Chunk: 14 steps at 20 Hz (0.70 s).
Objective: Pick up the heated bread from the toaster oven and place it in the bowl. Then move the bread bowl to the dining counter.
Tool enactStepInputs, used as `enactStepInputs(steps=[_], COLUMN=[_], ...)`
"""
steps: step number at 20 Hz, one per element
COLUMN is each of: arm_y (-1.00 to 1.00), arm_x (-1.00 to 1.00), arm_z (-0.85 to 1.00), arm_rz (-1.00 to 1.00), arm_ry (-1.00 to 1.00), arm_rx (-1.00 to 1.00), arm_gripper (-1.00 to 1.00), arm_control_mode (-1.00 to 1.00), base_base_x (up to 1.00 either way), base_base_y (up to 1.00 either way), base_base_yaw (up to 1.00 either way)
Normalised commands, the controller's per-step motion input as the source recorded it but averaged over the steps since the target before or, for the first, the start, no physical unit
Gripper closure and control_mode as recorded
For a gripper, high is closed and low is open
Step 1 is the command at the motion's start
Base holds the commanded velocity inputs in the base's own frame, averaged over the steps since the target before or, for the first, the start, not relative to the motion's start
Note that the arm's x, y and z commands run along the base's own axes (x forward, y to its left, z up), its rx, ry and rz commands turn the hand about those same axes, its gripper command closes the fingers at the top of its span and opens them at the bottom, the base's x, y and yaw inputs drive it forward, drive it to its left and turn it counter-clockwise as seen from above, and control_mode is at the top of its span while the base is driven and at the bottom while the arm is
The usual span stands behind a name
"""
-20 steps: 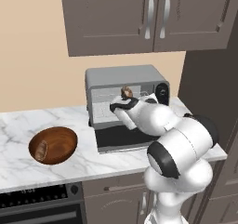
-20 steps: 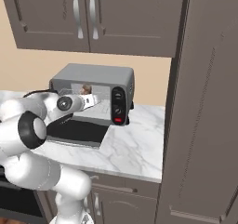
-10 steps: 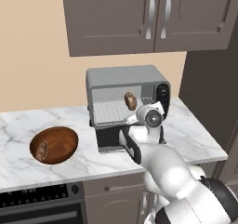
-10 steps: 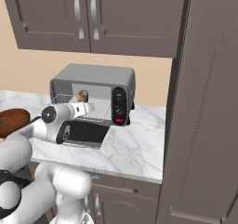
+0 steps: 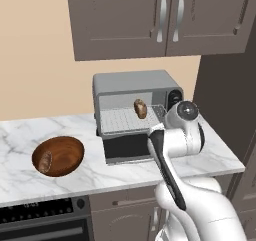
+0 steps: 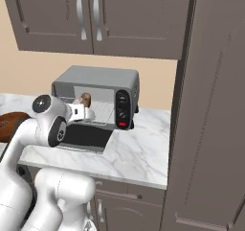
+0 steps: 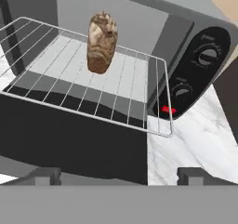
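Whereas the arm was reaching into the toaster oven (image 5: 135, 110) a second ago, it is now seen drawn back before the open door, the bread (image 7: 101, 42) left upright on the rack. The pickup is judged not yet made. The end effector (image 7: 116, 175) is spread wide, nothing grasped or touched. The bowl (image 5: 58, 155) is noted on the counter (image 5: 210, 150), leftward.

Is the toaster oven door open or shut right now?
Open. The toaster oven has its dark glass door dropped flat onto the counter, and the wire rack with the heated bread is exposed.
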Motion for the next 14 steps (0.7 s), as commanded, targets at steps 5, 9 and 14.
enactStepInputs(steps=[5,9,14], arm_y=[0.00,0.23,0.30], arm_x=[-0.12,0.14,0.62], arm_z=[0.53,0.00,-0.06], arm_rz=[-0.02,0.00,-0.01], arm_ry=[0.15,-0.09,-0.12], arm_rx=[0.24,0.12,0.00], arm_gripper=[-1.00,-1.00,-1.00], arm_control_mode=[-1.00,-1.00,-1.00], base_base_x=[0.00,0.00,0.00], base_base_y=[0.00,0.00,0.00], base_base_yaw=[0.00,0.00,0.00])
